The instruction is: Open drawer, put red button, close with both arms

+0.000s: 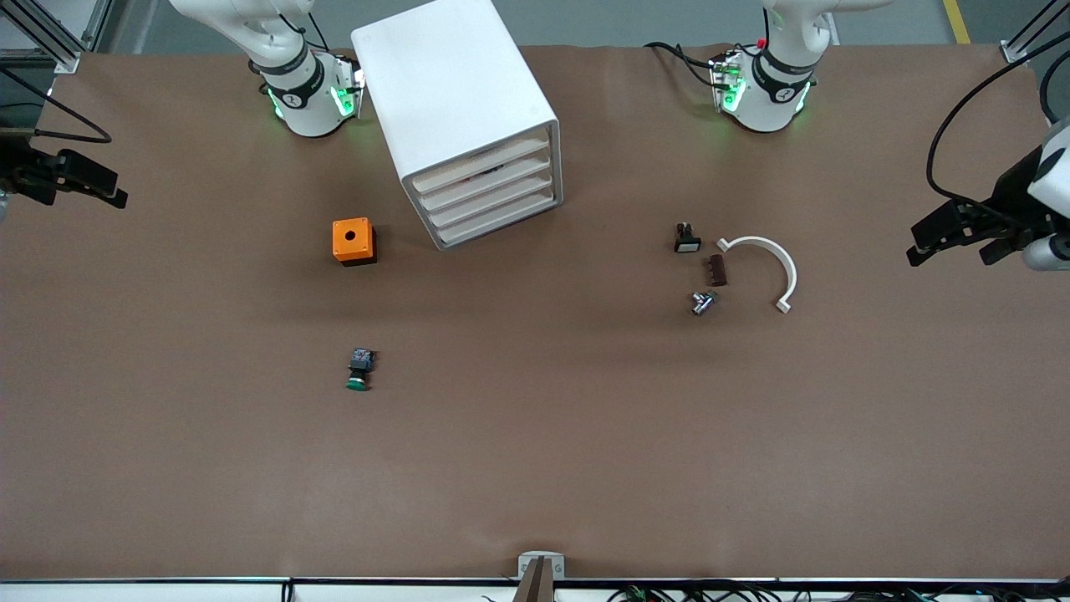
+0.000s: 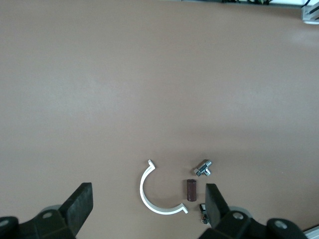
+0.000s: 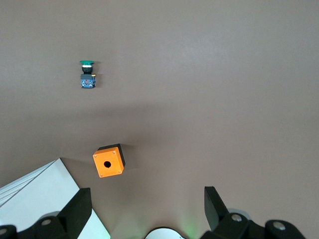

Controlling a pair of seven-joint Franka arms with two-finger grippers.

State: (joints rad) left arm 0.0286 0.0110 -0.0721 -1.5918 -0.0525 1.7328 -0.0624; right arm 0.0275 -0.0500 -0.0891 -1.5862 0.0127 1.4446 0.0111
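Note:
The white cabinet stands between the two arm bases, and all of its cream-fronted drawers are shut. The drawer is second from its top. The red button shows in no view. My left gripper hangs open and empty, high over the left arm's end of the table. In the left wrist view this gripper looks down on small parts. My right gripper hangs open and empty, high over the right arm's end. In the right wrist view it is above bare table, off to the side of the cabinet.
An orange box with a hole sits beside the cabinet. A green-capped button lies nearer the front camera. Toward the left arm's end lie a white arc, a brown piece, a metal part and a small black part.

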